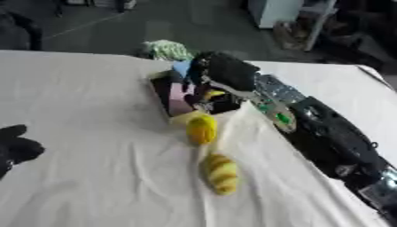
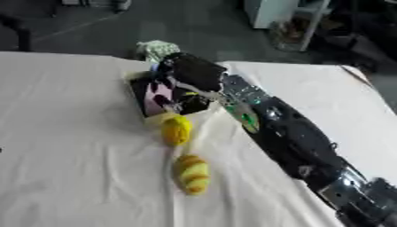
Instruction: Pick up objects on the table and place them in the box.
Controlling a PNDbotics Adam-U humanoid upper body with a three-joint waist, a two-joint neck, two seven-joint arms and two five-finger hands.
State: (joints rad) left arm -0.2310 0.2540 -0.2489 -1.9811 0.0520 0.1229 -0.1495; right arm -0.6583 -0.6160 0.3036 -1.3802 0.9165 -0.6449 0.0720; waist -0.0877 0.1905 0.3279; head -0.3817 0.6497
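The small open box with the pink block in it is sitting mid-table on the white cloth [image 1: 93, 115], and going left to right, the left hand [image 1: 17, 148] is idling at the left edge, fingers looking loosely curled on nothing. Two yellow plush things are waiting just in front of the box, a round one [image 1: 201, 128] and a striped one [image 1: 220, 173] nearer the camera. The right hand [image 1: 221, 82] is hanging over the box, probably dropping something yellow in, but I can't tell if its fingers are clamped or apart.

Your right arm [image 1: 325, 133] is glossy black with silver joint sections and a green marking; both hands [image 1: 225, 73] are black.
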